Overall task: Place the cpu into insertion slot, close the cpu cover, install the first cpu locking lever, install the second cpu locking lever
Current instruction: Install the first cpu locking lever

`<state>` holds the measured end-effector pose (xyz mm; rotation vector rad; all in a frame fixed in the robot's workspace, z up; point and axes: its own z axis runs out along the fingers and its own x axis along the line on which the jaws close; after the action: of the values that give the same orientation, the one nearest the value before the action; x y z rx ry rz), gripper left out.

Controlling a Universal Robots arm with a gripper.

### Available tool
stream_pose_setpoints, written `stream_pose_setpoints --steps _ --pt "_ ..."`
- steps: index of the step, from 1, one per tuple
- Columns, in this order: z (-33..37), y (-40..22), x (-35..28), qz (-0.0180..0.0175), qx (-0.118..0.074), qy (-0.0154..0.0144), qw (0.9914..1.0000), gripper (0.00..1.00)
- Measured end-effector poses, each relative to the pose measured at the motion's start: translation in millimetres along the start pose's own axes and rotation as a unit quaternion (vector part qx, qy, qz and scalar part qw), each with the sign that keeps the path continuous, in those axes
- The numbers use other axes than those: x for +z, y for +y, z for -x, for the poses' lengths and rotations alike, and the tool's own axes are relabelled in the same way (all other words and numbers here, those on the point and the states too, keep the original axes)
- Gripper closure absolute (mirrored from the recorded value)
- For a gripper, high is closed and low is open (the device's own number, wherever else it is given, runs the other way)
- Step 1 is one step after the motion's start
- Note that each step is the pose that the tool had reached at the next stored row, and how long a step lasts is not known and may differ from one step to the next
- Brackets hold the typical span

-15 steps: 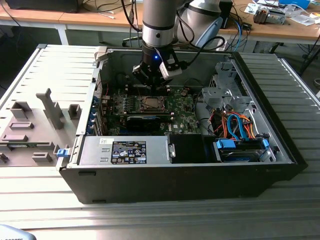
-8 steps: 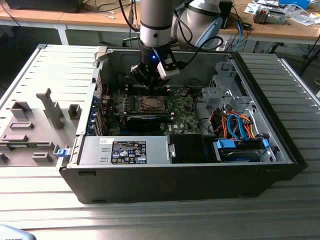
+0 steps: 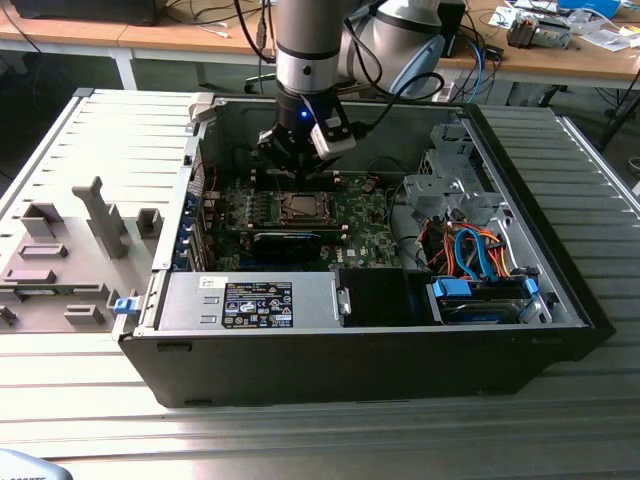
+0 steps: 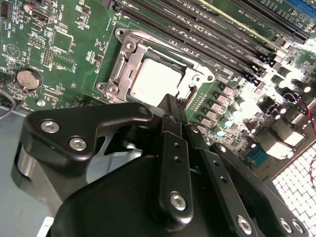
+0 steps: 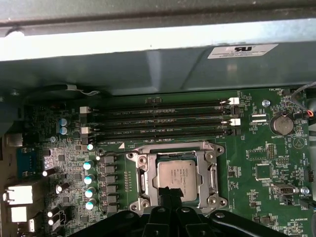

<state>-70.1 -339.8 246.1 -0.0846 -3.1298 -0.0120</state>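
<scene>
The cpu [image 5: 177,175] lies flat in the insertion slot [image 5: 213,197] on the green motherboard [image 5: 256,197]. Its silvery top also shows in the second wrist view [image 4: 150,81] and the exterior view [image 3: 300,208]. The cpu cover [image 5: 173,150] lies down around the chip, and the chip shows through its window [image 4: 123,59]. My gripper [image 5: 171,193] is shut with its black fingertips together at the chip's edge, right over the socket [image 4: 170,102]. It holds nothing that I can see. In the exterior view the gripper [image 3: 300,165] hangs just above the socket. I can make out the locking levers.
Long black memory slots [image 5: 158,121] run beside the socket. A row of capacitors [image 5: 90,177] and a coin battery [image 5: 281,123] stand near it. The case wall [image 3: 330,340], a drive cage [image 3: 450,180] and orange and blue cables [image 3: 475,255] ring the board.
</scene>
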Motion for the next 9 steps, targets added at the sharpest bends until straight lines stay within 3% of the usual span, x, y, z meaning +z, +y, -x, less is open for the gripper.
stream_pose_setpoints --steps 9 --pt "-5.3 -0.3 0.1 0.0000 0.000 0.0000 1.00000 0.89"
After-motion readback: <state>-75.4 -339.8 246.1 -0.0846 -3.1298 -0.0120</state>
